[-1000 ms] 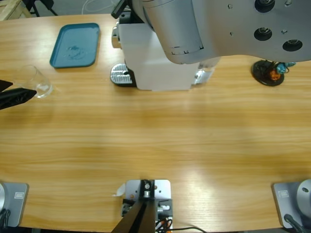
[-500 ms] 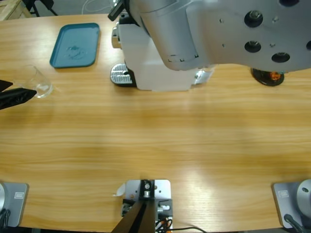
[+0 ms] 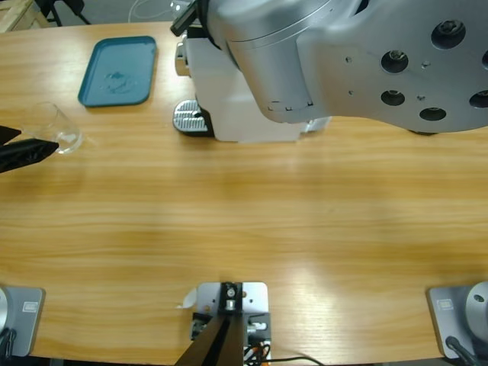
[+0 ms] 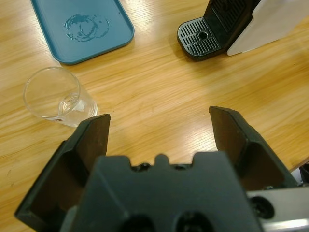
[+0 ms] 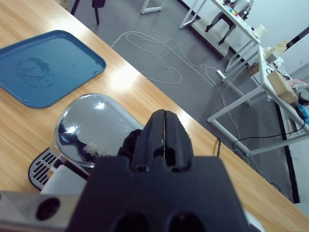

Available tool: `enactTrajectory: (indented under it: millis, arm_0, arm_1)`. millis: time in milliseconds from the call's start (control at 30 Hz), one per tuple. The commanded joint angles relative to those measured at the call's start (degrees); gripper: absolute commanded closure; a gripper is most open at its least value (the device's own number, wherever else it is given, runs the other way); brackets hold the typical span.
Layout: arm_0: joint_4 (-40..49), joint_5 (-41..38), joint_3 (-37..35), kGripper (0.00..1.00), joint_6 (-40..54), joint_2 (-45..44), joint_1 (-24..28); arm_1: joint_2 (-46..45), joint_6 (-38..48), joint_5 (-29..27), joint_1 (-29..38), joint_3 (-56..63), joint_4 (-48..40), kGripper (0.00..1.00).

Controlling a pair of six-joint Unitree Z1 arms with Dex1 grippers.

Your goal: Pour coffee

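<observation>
Plainly, the thing to be handled is the glass (image 4: 59,98), a small clear tumbler that stands upright on the wooden table (image 3: 244,221) near its left end, just below the blue tray (image 3: 118,70) and well apart from the white coffee machine (image 3: 236,95). At its bottom lies only a thin, nearly clear film of liquid; whether that is the coffee I cannot tell, and no brown pool shows anywhere else. The glass should be light, stiff, smooth and brittle: hard jaws could slip on its wall or crack it if they squeeze too much, and with so little weight in it a nudge from one jaw would probably slide or tip it. The safest hold, I judge, is across the straight side wall around mid-height, one jaw on each side, closed gently, and kept level so that whatever goes in does not spill. The left gripper (image 4: 159,126) has its jaws spread wide, wider than the glass, holds nothing and touches nothing; the glass sits just beyond and to one side of its left jaw, not between the two. The right gripper (image 5: 164,126) hangs above the machine's shiny domed lid (image 5: 91,123) with its jaws pressed together and nothing between them; whether it touches the lid is hidden.
</observation>
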Motion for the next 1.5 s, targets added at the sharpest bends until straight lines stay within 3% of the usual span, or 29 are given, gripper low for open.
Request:
enactTrajectory:
  millis: [33, 333, 433, 500, 533, 567, 600, 667, 833, 933, 1100, 1300, 1500]
  arm_0:
    - [-0.53, 0.22, 1.51, 0.119, 0.30, 1.54, -0.43]
    - [-0.53, 0.31, 1.51, 0.119, 0.23, 1.74, -0.43]
    - [-0.53, 0.38, 1.51, 0.119, 0.23, 1.74, -0.43]
    - [-0.53, 0.39, 1.62, 0.118, 0.30, 1.42, -0.43]
    - [-0.60, 0.39, 1.70, 0.116, 0.44, 1.26, -0.43]
    - [-0.83, 0.39, 1.85, 0.115, 0.68, 1.28, -0.43]
    - [-0.91, 0.39, 1.86, 0.113, 0.86, 1.40, -0.43]
    - [-1.37, 0.41, 2.09, 0.076, 1.56, 1.60, -0.43]
    - [-2.92, 7.67, 2.92, 0.001, 0.31, 0.24, -0.43]
    - [-4.94, 8.04, 3.02, 0.004, -4.47, 0.66, -0.43]
    - [-14.15, 8.30, 7.21, 0.004, -7.28, 5.64, -0.43]
    - [-15.91, 18.83, 8.68, 0.000, -7.12, 9.47, -0.43]
    - [-16.96, 22.98, 8.70, 0.000, -7.89, 13.11, 3.55]
  arm_1:
    - [8.75, 2.75, 2.28, 3.50, 8.79, 2.26, 1.000]
    - [7.31, 3.43, 0.67, 3.80, 8.90, 2.26, 1.000]
    - [2.72, 3.49, -0.88, 3.80, 8.79, 2.21, 1.000]
    - [-4.27, 3.47, 1.63, 3.80, 8.93, 1.93, 1.000]
    - [-8.09, 3.36, 3.51, 3.77, 8.88, 2.31, 0.874]
    - [-13.26, 3.43, 6.10, 3.08, 8.34, 4.14, 0.647]
    - [-17.58, 3.91, 9.63, 2.01, 7.42, 6.92, 0.484]
    - [-25.82, 5.37, 18.63, -0.52, 4.17, 16.20, 0.237]
    - [-45.93, 6.77, 35.28, -8.13, 3.31, 40.51, 0.023]
    - [-57.04, 7.83, 37.26, -11.37, 11.57, 46.22, 0.002]
    - [-68.93, 13.07, 38.74, -11.44, 25.40, 45.85, 0.000]
    - [-72.95, 16.23, 40.34, -11.42, 33.10, 43.36, 0.000]
    - [-73.15, 16.44, 40.69, -11.44, 34.46, 41.92, 0.000]
